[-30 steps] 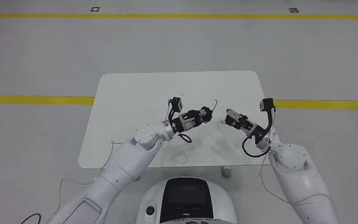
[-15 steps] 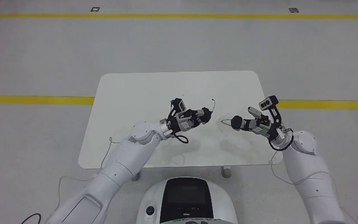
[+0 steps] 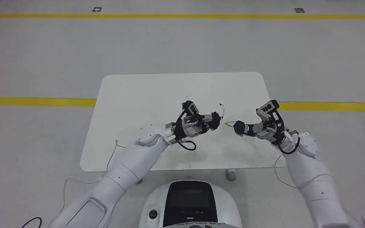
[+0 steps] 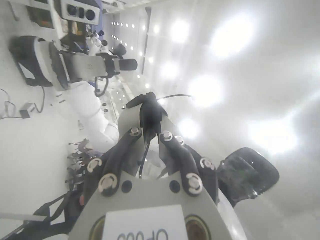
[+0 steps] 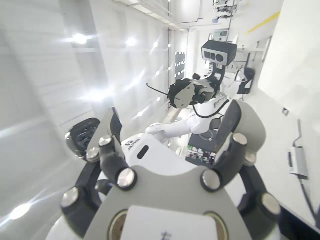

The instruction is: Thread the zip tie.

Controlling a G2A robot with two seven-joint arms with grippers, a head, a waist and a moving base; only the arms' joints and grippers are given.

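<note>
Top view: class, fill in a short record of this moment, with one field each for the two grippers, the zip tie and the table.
left gripper: shut on the zip tie, held over the table
right gripper: open, holding nothing, facing the left gripper
gap: grippers close together but apart
zip tie: thin black strand, free end sticking out past the left gripper
table: white, rounded corners
</note>
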